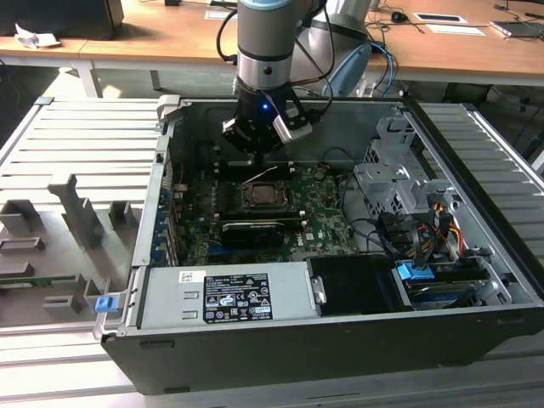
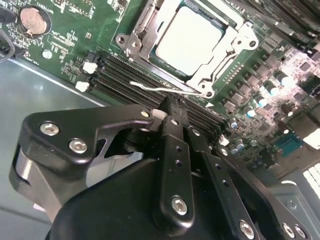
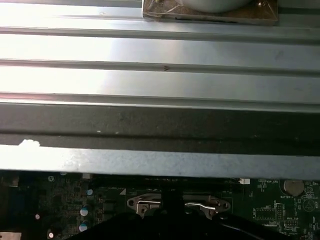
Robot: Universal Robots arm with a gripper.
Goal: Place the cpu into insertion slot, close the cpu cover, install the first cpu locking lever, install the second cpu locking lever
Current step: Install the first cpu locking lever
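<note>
- Wooden desks (image 1: 153, 38) run along the back of the room, and in front of them I see an open computer case (image 1: 340, 340) lying on a ribbed grey metal worktable (image 1: 68, 144).
- Nearest the exterior camera, I see the grey power supply (image 1: 225, 297) with its label along the case's front edge, and a bundle of coloured cables (image 1: 425, 238) on the exterior view's right.
- Behind that lies the green motherboard (image 1: 319, 217), with a long black card (image 1: 252, 231) standing just in front of the insertion slot (image 1: 268, 197).
- In the second wrist view I see the cpu (image 2: 189, 39) seated flat in the insertion slot (image 2: 227, 22), its pale metal face showing through the window of the cpu cover (image 2: 217, 62), which lies closed over it.
- One thin wire locking lever (image 2: 160, 88) sticks up at an angle, away from the cover's edge and over the black memory slots (image 2: 120, 75); it is not latched.
- My gripper (image 1: 265, 140) hangs just above the board on the far side of the socket, close to that lever.
- In the second wrist view its black fingers (image 2: 172, 130) sit pressed together with nothing between them, their tips near the lever; I cannot tell whether they touch it.
- Farthest back, the arm (image 1: 268, 38) rises up before the desks.
</note>
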